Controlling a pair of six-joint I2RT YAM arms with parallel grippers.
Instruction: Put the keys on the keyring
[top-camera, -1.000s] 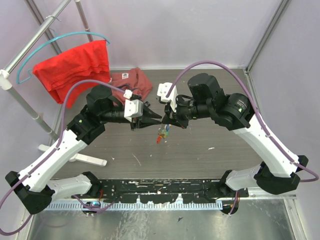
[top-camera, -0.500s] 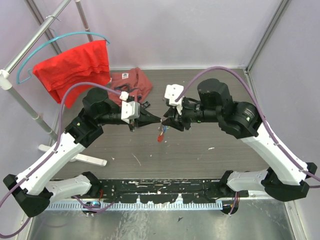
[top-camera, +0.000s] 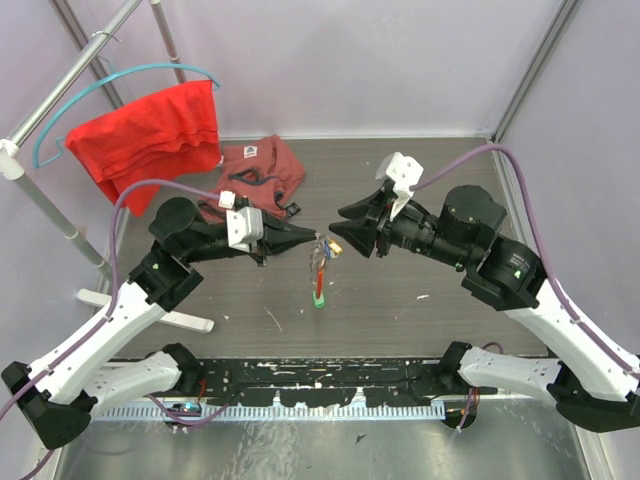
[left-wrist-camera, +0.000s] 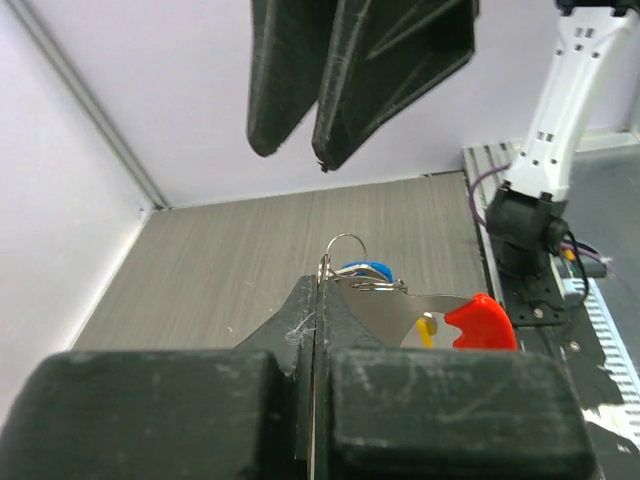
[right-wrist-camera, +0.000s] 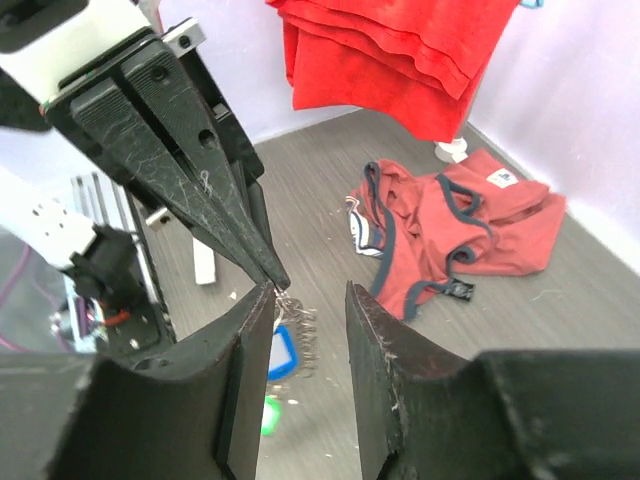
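Because the keyring (top-camera: 319, 270) looks thin and slippery, the left gripper (top-camera: 311, 237) pinches its wire mid-frame; light keys (left-wrist-camera: 365, 270) dangle, and the right gripper (top-camera: 340, 228) is open.

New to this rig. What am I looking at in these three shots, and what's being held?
Two robot arms are bolted at the table's near edge. One view looks down from above; the other two come from a camera on each wrist, looking past that arm's tip. The left tool is shut on the keyring, with its red tag and small keys dangling below. The right tool faces it, open, holding nothing. On the table lies a red garment; another red cloth hangs at the back left.
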